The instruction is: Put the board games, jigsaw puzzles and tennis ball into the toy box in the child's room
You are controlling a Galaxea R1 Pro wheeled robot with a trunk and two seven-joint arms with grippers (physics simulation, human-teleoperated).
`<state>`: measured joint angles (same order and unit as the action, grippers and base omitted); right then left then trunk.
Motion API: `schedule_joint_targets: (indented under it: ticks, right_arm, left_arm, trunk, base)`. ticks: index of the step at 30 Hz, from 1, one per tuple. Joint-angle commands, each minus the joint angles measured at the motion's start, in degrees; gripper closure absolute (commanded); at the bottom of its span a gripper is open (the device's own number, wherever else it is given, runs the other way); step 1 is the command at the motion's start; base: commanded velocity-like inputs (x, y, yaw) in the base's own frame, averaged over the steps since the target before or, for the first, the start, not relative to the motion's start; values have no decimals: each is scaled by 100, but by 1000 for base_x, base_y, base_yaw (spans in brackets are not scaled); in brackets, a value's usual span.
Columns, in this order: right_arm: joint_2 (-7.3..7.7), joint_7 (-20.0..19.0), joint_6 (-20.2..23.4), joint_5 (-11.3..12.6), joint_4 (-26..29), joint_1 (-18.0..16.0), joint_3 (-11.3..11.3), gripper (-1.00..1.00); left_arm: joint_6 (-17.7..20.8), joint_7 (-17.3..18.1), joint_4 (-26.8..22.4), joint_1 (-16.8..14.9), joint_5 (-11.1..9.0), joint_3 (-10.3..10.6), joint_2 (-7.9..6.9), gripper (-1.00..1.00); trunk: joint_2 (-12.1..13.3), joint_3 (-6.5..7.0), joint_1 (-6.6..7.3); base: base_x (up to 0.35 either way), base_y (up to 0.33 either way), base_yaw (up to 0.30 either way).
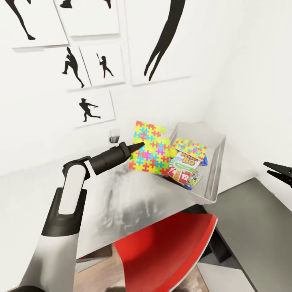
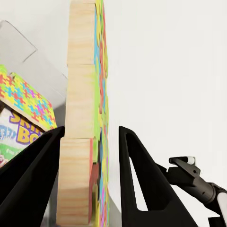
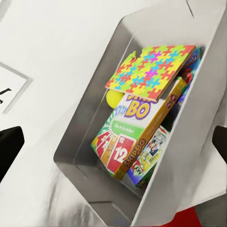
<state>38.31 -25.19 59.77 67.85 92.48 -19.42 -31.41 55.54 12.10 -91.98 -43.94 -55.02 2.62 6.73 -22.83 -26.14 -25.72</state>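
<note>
My left gripper (image 1: 137, 147) is shut on the edge of a multicoloured jigsaw puzzle (image 1: 151, 148), holding it tilted upright just above the table (image 1: 121, 202), beside the near wall of the toy box (image 1: 216, 174). In the left wrist view the puzzle (image 2: 84, 118) is edge-on between the dark fingers (image 2: 142, 184). Inside the toy box (image 3: 87, 123) lie a second jigsaw puzzle (image 3: 151, 71), a yellow-green-red board game (image 3: 135, 135), another board game (image 3: 152, 158) under it, a blue one (image 3: 193, 56) and the tennis ball (image 3: 113, 97). My right gripper (image 1: 279, 170) hangs open to the right of the box.
A red chair (image 1: 170, 251) stands in front of the table. The lower dark grey wing (image 1: 251, 231) runs along the right. A small cup (image 1: 114, 135) sits at the back by the wall. Black silhouette pictures (image 1: 89, 107) hang on the white wall.
</note>
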Motion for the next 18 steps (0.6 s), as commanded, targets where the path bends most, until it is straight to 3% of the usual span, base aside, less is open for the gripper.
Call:
schedule_joint_targets:
  ticks: [1, 18]
  right_arm:
    - [1, -56, 23, -52, -2, -5, -6, -100]
    - [-8, -64, 23, -52, -2, 0, -6, -100]
  left_arm:
    - [21, 47, 1, -6, 43, -8, 4, 100]
    - [15, -66, 20, -9, 40, 98, 47, 100]
  trunk:
    - [-9, -8, -6]
    - [-9, -8, -6]
  base:
    - [247, 0, 1]
    - [39, 0, 0]
